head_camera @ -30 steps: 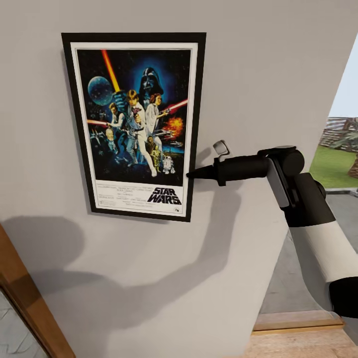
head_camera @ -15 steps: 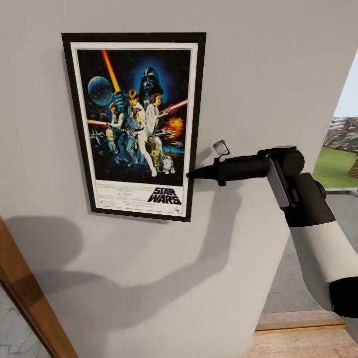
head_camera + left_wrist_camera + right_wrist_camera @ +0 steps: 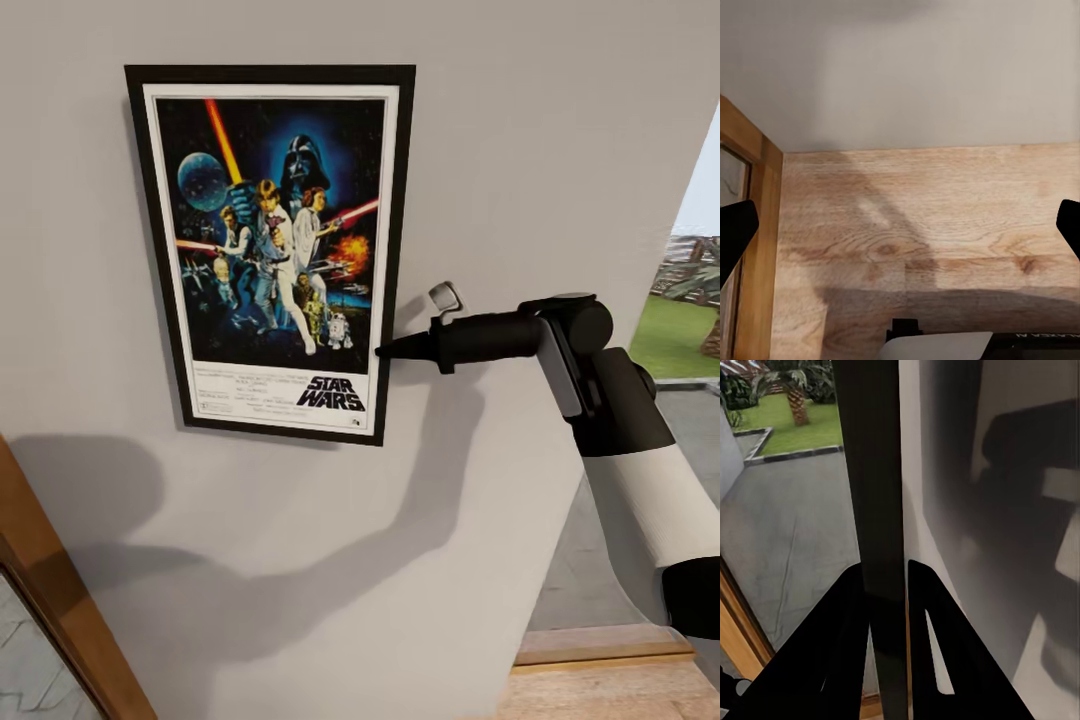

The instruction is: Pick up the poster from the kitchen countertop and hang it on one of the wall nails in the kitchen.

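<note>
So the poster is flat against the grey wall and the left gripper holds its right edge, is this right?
Not quite: it is the right gripper, not the left, that holds the poster's right edge, as the head view shows; the right wrist view shows its fingers closed on the black frame. The poster is not flat against the grey wall but just off it.

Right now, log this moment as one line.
poster: just off wall, upright | right gripper: shut on poster's right edge | left gripper: open, over wood floor

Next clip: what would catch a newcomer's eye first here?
The framed Star Wars poster held just off the grey wall dominates the head view. The right gripper reaches in from the right, its fingers closed on the poster's right edge. The arm's dark shadow spreads across the wall below.
</note>
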### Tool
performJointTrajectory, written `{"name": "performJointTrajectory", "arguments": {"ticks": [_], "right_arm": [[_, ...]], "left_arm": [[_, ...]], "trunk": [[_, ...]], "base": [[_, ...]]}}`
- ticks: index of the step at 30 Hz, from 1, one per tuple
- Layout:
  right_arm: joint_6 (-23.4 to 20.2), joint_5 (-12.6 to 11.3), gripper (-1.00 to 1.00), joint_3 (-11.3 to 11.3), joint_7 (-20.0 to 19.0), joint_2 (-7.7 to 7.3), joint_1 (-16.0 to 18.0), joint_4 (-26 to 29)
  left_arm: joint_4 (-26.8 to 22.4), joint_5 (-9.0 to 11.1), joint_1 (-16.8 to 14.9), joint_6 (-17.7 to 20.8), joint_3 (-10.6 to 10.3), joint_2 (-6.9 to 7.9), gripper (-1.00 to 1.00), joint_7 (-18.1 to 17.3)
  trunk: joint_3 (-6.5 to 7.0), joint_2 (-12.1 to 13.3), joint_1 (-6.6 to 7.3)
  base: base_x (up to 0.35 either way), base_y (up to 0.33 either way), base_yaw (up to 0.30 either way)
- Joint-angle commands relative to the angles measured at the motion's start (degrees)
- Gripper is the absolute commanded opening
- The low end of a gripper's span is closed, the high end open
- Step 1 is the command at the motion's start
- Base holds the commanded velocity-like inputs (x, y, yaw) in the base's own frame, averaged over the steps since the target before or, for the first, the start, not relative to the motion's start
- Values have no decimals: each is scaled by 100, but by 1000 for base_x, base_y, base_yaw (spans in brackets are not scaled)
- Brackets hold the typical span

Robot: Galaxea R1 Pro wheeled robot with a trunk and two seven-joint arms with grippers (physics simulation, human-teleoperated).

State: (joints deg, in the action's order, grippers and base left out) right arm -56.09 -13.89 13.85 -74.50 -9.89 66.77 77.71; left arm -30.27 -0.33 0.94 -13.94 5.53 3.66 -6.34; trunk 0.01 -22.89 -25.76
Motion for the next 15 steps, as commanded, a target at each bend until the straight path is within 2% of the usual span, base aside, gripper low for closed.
{"name": "performJointTrajectory", "arguments": {"ticks": [1,15], "right_arm": [[-43,-26,-100,-2,-3,-4,3,-1],[-48,-26,-100,-57,-3,-4,3,-1]], "left_arm": [[-5,-5,3,-4,36,-5,100,-52],[-5,-3,3,-4,36,2,100,-52]], "trunk": [[-1,-3,-2],[-1,-3,-2]], "base": [[0,0,0],[0,0,0]]}}
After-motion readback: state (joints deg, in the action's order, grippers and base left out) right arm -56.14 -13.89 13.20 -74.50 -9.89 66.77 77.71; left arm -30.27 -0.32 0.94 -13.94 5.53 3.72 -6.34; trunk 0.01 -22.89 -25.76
